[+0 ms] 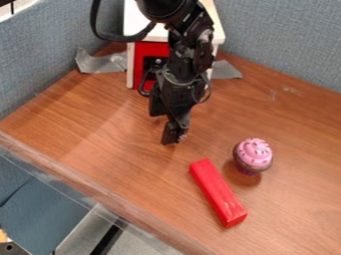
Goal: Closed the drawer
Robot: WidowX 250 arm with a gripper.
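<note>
I looked down at the big brown table (120, 129), made of wood. Soft-looking blue-gray walls (286, 40) stood along its back and its left side. The black arm (190, 55) came in from the top and hung down in front of the white box (214, 31). A black cord (100, 29) made a big loop beside the arm.

The white box stood near the back corner of the table, and the red drawer (138, 64) was in its front. The drawer looked pushed in, with its red face inside the white frame. My arm hid the right part of it, so I could see just the left part and a bit of the black handle (157, 62).

My gripper (170, 127) hung low over the table, nearer to me than the drawer and apart from it, pointing down. I could not tell if it was wide or narrow.

Gray tape (100, 63) lay by the left side of the box, and more gray tape (225, 70) lay by the right side. The long red block (216, 191) lay at a slant in the front part of the table. The little cupcake (254, 155), with pink on top, sat just beside the block's far end, on the right.
</note>
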